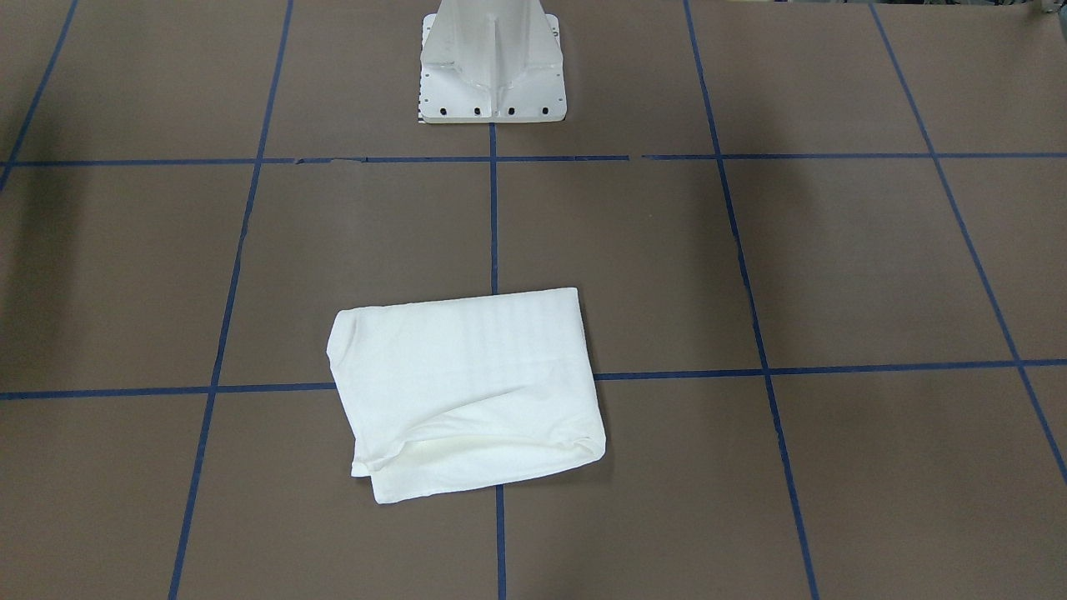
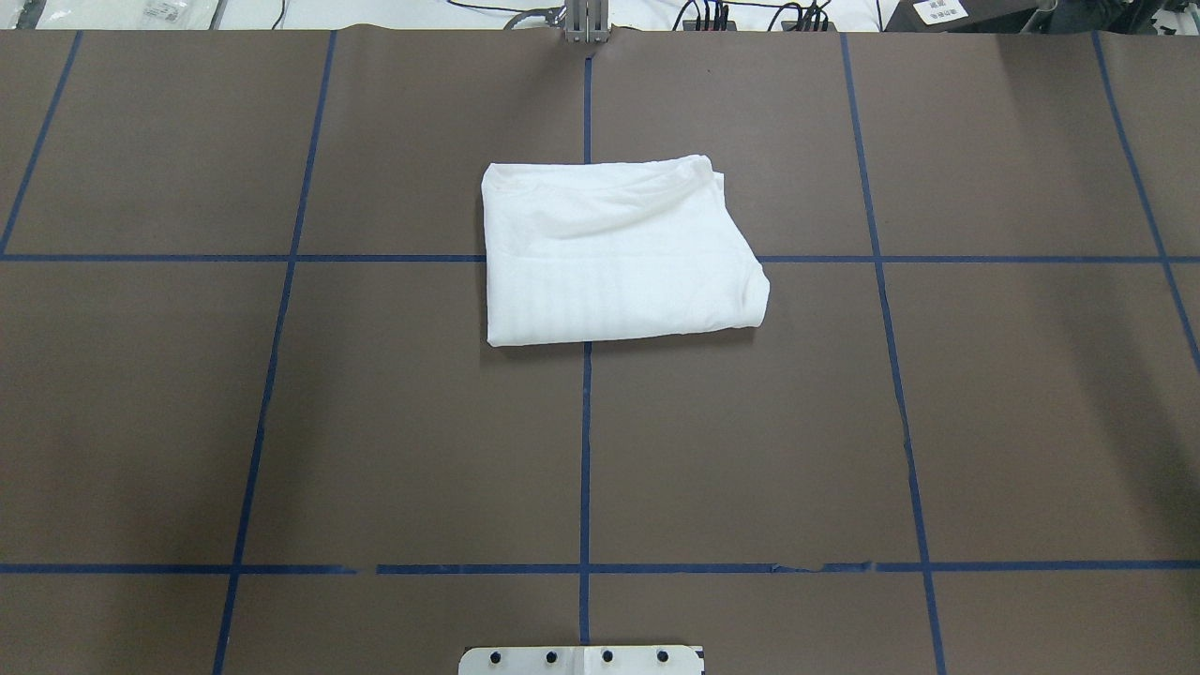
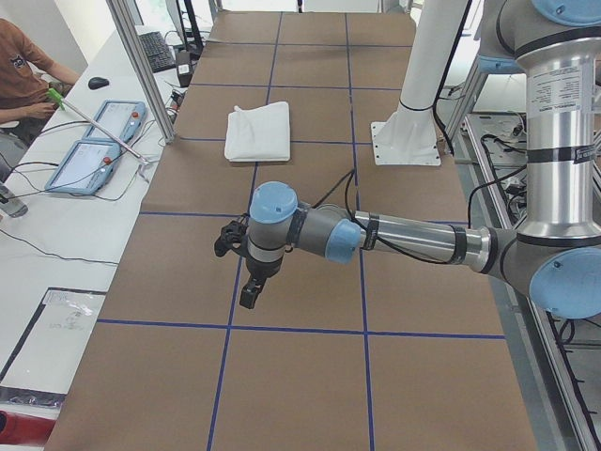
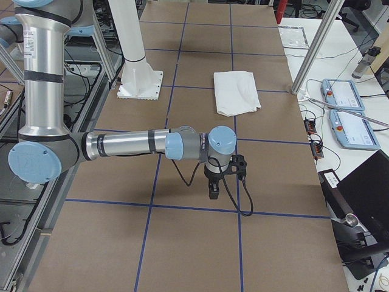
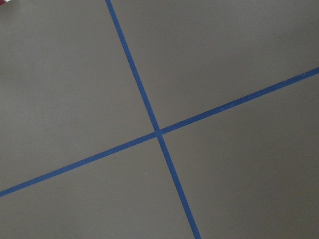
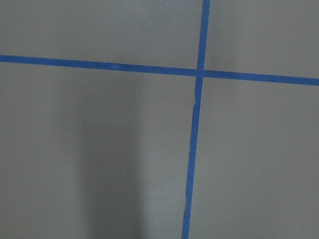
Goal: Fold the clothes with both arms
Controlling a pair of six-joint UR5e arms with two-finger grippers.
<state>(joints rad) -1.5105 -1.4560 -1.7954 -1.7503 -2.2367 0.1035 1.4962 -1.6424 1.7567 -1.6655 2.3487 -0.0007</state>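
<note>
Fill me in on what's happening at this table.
The white shirt lies folded into a compact rectangle on the brown table, with nothing touching it. The left gripper and right gripper hang over bare table toward opposite ends, well clear of it; whether they are open or shut cannot be told.

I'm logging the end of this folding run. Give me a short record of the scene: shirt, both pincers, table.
shirt: folded into a rough rectangle, plain white side up, no print showing
position: across a crossing of blue tape lines
left pincer: over bare table, well apart from the shirt; open or shut cannot be told
right pincer: likewise, towards the other end
table: brown
fold: looks finished
</note>
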